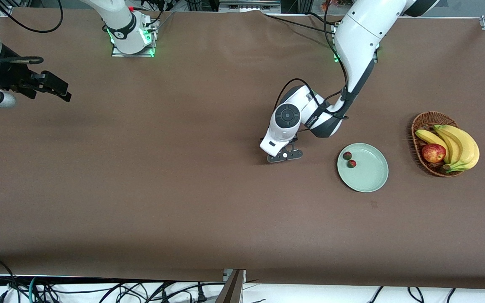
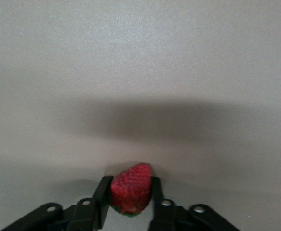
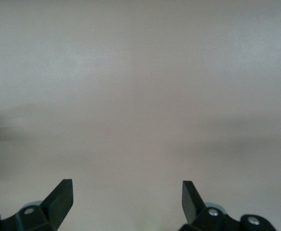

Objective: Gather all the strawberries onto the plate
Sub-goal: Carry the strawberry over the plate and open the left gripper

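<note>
The left gripper (image 1: 285,155) sits low over the brown worktop (image 1: 162,189) beside the plate (image 1: 363,167), on the plate's side toward the right arm's end, and in the left wrist view its fingers (image 2: 101,197) are closed in on either side of the third strawberry (image 2: 130,187), touching it, with the berry's tip poking out past them. Two strawberries (image 1: 349,160) already lie together in the plate, close to the rim that faces this gripper; the basket (image 1: 425,122) with bananas (image 1: 457,145) and an apple (image 1: 433,152) stands on the plate's other flank, toward the left arm's end, and has no part in the job. The risks, as I judge them, come from the berry itself — it is small, tapered and soft, so a pinch set near its narrow end could let it squirt out on the lift, while too hard a squeeze could bruise it. Whether the berry has left the worktop I cannot tell. Carried too low, the berry or the fingers could catch the plate's raised rim; released right at that rim, it could knock the two resting berries or roll back out — a drop nearer the plate's bare middle looks safer. The right gripper (image 1: 53,88) waits well apart from the plate, over the worktop at the right arm's end, its fingers (image 3: 60,197) spread wide and holding nothing.
</note>
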